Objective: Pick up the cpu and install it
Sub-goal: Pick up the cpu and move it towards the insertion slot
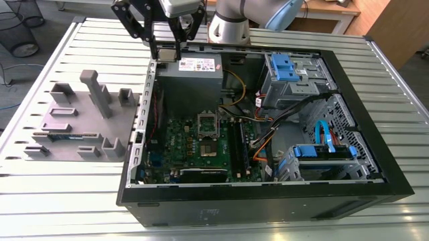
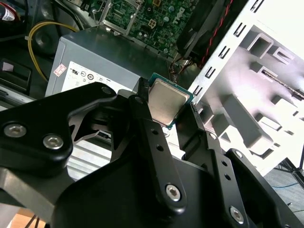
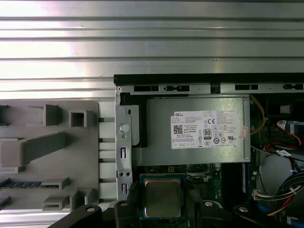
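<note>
The small square silver-topped cpu [image 2: 167, 102] is pinched between the black gripper's [image 2: 166, 105] fingers, its face clear in both wrist views. The exterior view places them above the open black computer case's [image 1: 268, 206] eleven o'clock corner, grey moulded tray [image 1: 80, 120] at nine o'clock.

This looks like a robotics lab or workshop. An open computer case [image 1: 268, 208] lies on a slatted metal bench [image 1: 60, 201]. A grey moulded tray [image 1: 74, 120] sits just beside the case on the exterior view's left, a robot arm [image 1: 231, 22] stands behind it, and a wire basket [image 1: 20, 22] is on the floor well beyond it.
</note>
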Controlling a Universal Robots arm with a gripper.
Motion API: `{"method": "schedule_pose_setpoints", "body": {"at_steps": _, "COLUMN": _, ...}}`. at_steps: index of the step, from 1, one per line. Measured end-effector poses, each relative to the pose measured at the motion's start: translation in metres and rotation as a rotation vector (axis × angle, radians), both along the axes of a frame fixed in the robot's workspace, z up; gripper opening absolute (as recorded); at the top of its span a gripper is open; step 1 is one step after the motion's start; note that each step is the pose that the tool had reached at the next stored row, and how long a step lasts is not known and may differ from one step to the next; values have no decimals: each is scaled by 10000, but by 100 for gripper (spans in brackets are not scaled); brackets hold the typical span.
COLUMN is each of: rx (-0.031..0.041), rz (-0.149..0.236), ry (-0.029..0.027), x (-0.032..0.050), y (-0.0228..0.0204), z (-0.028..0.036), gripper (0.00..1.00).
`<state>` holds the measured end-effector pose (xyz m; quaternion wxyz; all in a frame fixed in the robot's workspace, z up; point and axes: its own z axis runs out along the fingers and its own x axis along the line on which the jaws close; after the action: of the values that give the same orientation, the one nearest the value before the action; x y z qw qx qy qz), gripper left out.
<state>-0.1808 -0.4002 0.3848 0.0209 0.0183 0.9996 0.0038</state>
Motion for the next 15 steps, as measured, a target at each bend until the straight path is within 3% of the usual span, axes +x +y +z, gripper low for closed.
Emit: {"method": "schedule_pose_setpoints", "body": {"at_steps": 15, "rx": 0, "rz": 0, "ry": -1, "x": 47, "y": 0, "z": 0, "gripper": 47}}
